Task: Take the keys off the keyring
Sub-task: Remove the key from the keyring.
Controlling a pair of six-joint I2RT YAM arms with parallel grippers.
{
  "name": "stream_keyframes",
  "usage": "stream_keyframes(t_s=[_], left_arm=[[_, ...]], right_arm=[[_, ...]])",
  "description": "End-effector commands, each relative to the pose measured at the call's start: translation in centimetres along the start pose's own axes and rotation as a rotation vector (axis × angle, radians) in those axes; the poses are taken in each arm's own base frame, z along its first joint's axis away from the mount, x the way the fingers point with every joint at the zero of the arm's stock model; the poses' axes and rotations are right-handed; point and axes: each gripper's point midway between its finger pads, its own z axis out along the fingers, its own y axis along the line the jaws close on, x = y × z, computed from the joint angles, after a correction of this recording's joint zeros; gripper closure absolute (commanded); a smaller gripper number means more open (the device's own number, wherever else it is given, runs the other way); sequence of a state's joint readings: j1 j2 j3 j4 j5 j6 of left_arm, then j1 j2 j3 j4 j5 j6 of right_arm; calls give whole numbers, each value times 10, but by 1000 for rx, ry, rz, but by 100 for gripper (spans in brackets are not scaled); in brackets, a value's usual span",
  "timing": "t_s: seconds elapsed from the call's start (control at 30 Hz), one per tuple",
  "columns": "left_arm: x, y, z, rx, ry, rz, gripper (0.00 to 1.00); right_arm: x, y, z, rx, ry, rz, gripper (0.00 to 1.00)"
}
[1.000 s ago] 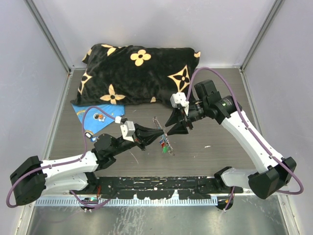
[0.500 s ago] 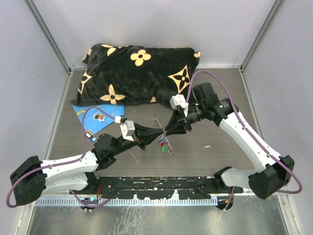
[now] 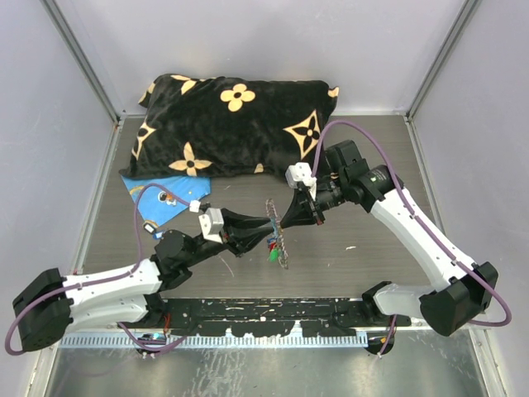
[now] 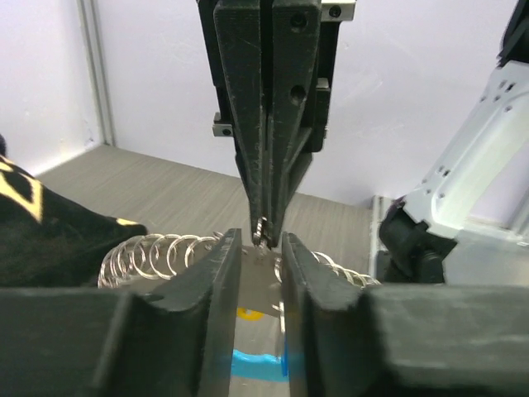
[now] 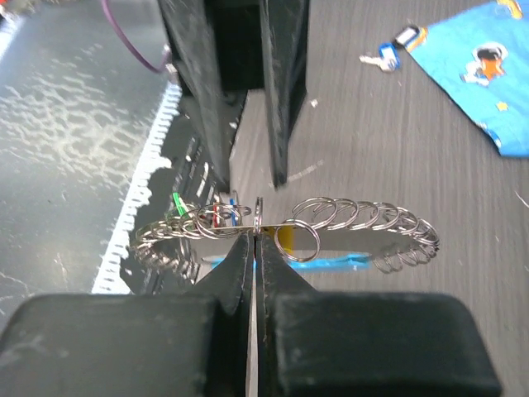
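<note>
Keyring [image 5: 331, 223] pinched in closed right jaws, left jaws slightly parted at its left side, contact hidden; keys [image 5: 216, 217] tiny, half-buried among near-end loops, heads barely readable.

2 robot arms [image 3: 116, 285], 1 coiled metal keyring [image 3: 281, 248], 1 black flowered pillow [image 3: 231, 124], 1 blue printed sheet [image 3: 161, 194]

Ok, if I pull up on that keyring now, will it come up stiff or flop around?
Probably stiff: the keyring is one springy coiled wire ring, holding its shape either side of where the right claw pinches it. Likely light, being thin wire. The tiny keys hang loose among the loops and would probably swing.
</note>
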State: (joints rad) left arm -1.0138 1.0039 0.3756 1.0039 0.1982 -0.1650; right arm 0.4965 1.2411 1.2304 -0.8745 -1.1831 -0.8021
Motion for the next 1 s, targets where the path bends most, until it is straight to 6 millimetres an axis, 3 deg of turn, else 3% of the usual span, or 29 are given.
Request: stream_keyframes(t_s=[0.0,0.17,0.3,0.53,0.63,0.97], left_arm=[[-21,-6,-13,19,-26,79,63],[6,-11,-36,69,217,173,49],[13,-10,-41,77,269,208,38],[16,-4,-8,79,241,194,41],[17,-8,7,105,207,163,50],[18,-4,22,83,129,117,63]], right_arm=[[-7,-4,-15,79,138,-116,99],[21,-7,-24,136,436,-139,99],[30,-9,-26,144,592,-153,99],[30,-14,-20,144,665,-149,99],[30,-14,-16,134,668,-152,99],[26,-9,-8,96,626,-147,99]])
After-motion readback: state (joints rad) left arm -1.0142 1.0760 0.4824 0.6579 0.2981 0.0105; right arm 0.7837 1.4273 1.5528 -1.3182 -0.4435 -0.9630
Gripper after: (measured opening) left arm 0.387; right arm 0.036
